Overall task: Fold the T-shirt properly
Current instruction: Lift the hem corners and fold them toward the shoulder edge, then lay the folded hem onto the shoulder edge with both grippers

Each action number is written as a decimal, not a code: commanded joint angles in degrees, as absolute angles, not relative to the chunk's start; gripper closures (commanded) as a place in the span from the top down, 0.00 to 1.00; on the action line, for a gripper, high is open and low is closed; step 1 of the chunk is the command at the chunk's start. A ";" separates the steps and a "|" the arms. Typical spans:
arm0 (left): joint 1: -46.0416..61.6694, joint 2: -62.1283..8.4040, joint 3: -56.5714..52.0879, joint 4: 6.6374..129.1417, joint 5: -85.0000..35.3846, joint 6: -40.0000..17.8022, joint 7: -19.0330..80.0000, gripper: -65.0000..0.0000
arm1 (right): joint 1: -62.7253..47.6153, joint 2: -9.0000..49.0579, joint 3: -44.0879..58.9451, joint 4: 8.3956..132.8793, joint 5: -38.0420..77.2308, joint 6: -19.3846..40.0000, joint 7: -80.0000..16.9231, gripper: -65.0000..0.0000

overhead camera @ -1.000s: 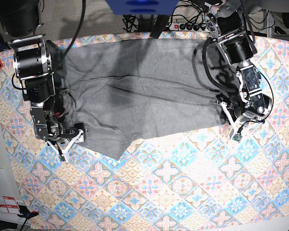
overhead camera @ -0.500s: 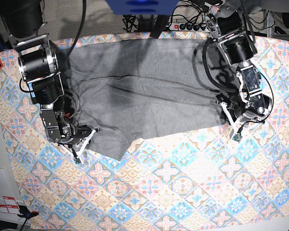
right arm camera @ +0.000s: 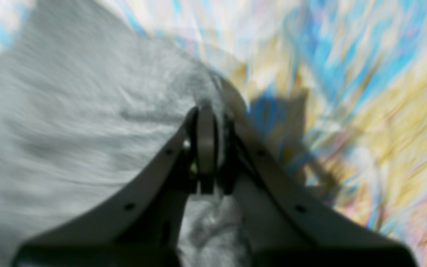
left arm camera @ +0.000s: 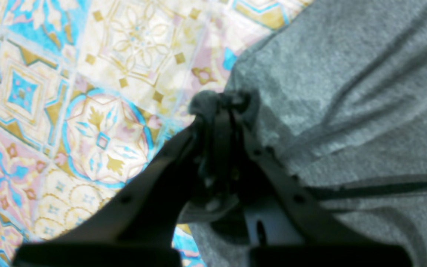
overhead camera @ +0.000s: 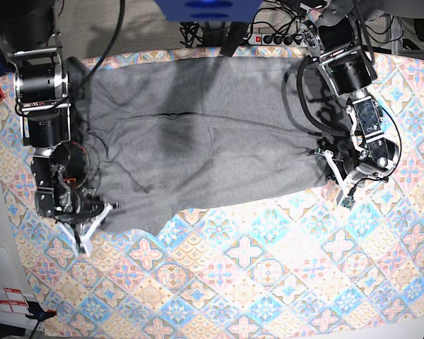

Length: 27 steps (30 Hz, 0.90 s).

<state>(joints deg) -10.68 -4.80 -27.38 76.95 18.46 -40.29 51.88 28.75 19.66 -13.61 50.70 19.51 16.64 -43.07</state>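
Observation:
The grey T-shirt [overhead camera: 212, 134] lies spread flat across the far half of the table, creased through its middle. My left gripper [overhead camera: 326, 161], on the right of the base view, is shut on a bunched bit of the T-shirt's near right corner [left arm camera: 347, 92]; the pinch shows at the left gripper [left arm camera: 221, 105]. My right gripper [overhead camera: 104, 210], on the left, is shut on the T-shirt's near left edge. In the blurred right wrist view the right gripper [right arm camera: 206, 115] has a fold of the T-shirt [right arm camera: 69, 129] caught between its jaws.
The colourful tile-patterned tablecloth [overhead camera: 268, 282] covers the table. A power strip [overhead camera: 275, 39] and cables lie behind the far edge. The table's left edge runs close to the right arm's base [overhead camera: 39, 85].
My right gripper closed on the T-shirt's near left edge, then began to draw it up and left. The fabric there has stretched out to the left. The left arm has not moved.

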 commanded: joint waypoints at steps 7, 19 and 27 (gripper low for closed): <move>-12.00 -5.49 -27.21 78.11 18.07 -40.00 51.12 0.01 | 25.89 20.26 -5.23 65.98 19.47 16.75 -51.82 0.02; -12.00 -6.29 -27.47 78.11 18.07 -40.00 51.12 0.01 | 9.89 20.26 2.42 87.78 19.47 16.75 -59.91 0.02; -12.00 -7.25 -27.47 78.11 17.89 -40.00 51.30 0.00 | 1.80 20.09 6.64 100.09 19.47 16.75 -64.22 0.02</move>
